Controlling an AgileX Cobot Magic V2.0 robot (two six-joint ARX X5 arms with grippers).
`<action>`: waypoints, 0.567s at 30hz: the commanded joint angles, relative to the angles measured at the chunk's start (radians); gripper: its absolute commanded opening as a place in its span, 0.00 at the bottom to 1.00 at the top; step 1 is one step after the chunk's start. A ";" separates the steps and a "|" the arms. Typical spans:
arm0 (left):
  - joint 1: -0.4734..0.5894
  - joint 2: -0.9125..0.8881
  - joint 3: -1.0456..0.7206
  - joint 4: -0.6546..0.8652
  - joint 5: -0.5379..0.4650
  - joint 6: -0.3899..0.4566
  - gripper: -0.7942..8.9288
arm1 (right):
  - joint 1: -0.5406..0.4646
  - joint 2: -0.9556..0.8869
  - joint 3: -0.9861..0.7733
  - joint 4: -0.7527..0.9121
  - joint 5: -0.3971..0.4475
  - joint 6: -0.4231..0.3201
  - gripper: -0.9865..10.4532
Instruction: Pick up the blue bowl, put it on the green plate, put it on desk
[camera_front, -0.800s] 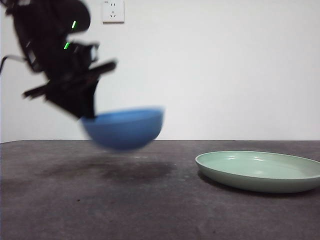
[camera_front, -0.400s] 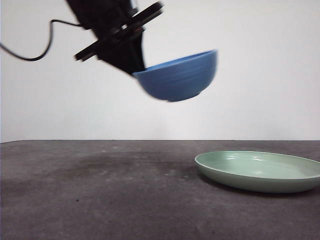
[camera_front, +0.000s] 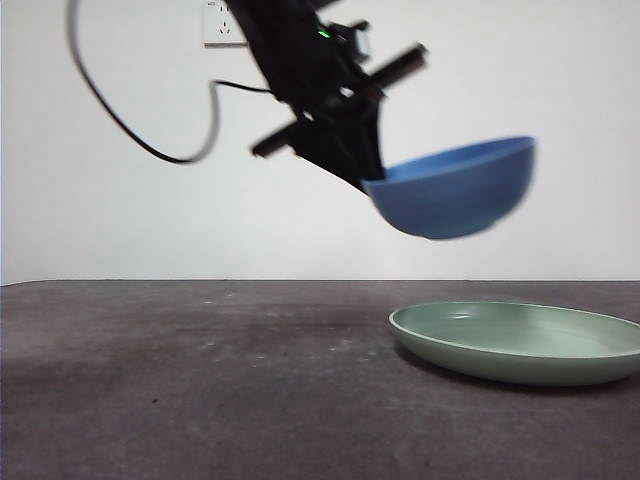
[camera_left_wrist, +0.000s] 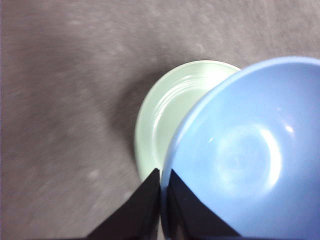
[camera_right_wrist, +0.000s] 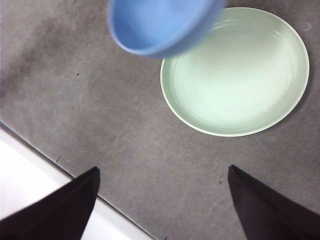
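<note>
I've got the left end effector (camera_left_wrist: 161, 200) pinched on the rim of the round ridged blue bowl (camera_front: 455, 190), tilted in the air above the wide pale-green plate (camera_front: 520, 345) on the dark grey bench (camera_front: 200, 390). My right end effector (camera_right_wrist: 162, 205) hangs wide open, empty, near the bench's edge.

black arm (camera_front: 310, 70) with tapered jaws, a small green light, looping black cable (camera_front: 150, 140).

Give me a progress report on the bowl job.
Done: the left gripper has the bowl pinched by its rim and lifted off the desk. In hand: the bowl hangs tilted in the air above the left part of the plate, not touching it. Left: lower it onto the plate and release. The right gripper waits, open.
</note>
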 joint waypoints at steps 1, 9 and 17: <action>-0.024 0.087 0.084 -0.002 0.003 -0.006 0.09 | 0.004 0.000 0.019 0.005 0.000 0.010 0.45; -0.061 0.283 0.259 -0.051 -0.032 -0.005 0.09 | 0.004 -0.013 0.019 0.004 0.003 0.010 0.45; -0.076 0.357 0.296 -0.068 -0.047 0.002 0.09 | 0.004 -0.013 0.019 0.005 0.008 0.010 0.45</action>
